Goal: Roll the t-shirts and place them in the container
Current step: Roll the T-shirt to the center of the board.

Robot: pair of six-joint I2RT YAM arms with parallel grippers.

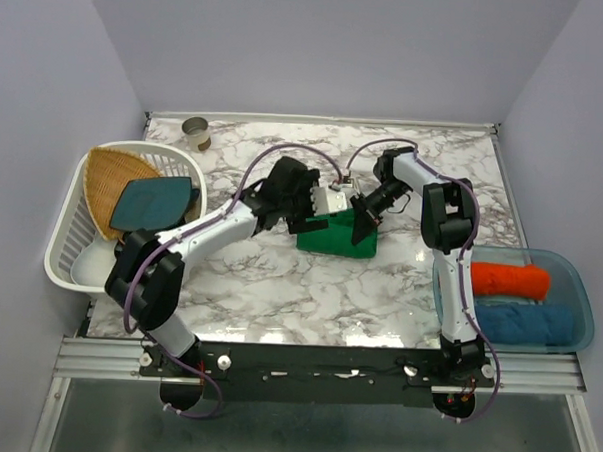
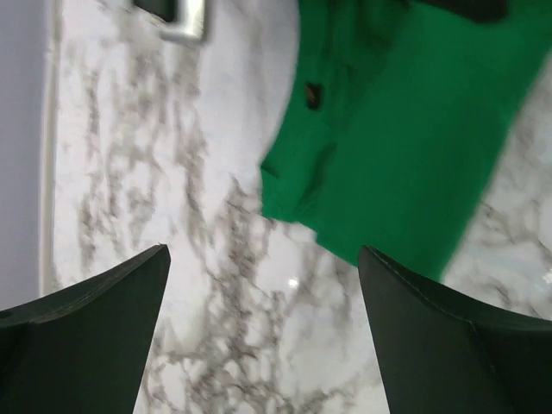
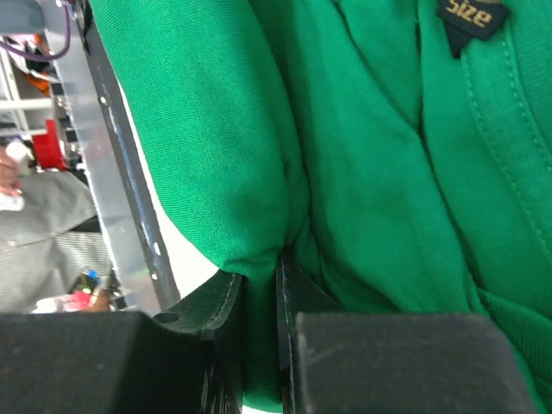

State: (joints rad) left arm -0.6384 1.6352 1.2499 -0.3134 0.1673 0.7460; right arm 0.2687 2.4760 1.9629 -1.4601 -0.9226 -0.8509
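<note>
A bright green t-shirt (image 1: pixel 333 237) lies folded on the marble table at the middle; it also shows in the left wrist view (image 2: pixel 405 129) and fills the right wrist view (image 3: pixel 371 155). My right gripper (image 1: pixel 363 221) (image 3: pixel 261 297) is shut on a fold of the green t-shirt at its right end. My left gripper (image 1: pixel 304 208) (image 2: pixel 263 285) is open and empty, just left of the shirt over bare marble. An orange-red roll (image 1: pixel 509 280) and a blue roll (image 1: pixel 523 322) lie in a clear bin (image 1: pixel 579 288) at the right.
A white basket (image 1: pixel 70 256) at the left holds a wicker tray (image 1: pixel 113 178) and a dark teal plate (image 1: pixel 154 202). A small cup (image 1: pixel 195 133) stands at the back left. Walls enclose the table on three sides.
</note>
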